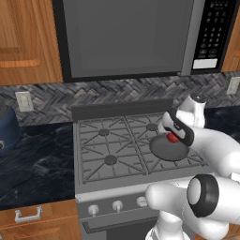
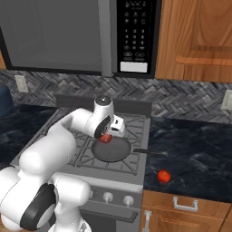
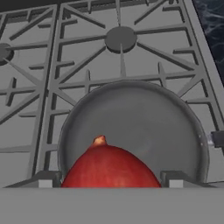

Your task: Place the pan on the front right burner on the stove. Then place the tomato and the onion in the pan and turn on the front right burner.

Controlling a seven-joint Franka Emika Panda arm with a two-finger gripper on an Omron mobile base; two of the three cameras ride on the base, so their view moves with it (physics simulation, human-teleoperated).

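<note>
The pan [image 2: 111,150] sits on the stove [image 1: 93,154] over the front right burner, handle pointing right toward the dark surface [image 2: 195,149]. The gripper [image 2: 107,137] hovers just above the pan's rear rim, jaws set wide around a red onion [image 3: 109,168]; whether the onion touches the pan cannot be told. A tomato [image 2: 164,176] lies on the surface, well right of the pan

Dark grey pan [image 2: 111,150], red onion [image 3: 109,168], grey stove [image 1: 101,140], red tomato [image 2: 164,176]
</note>
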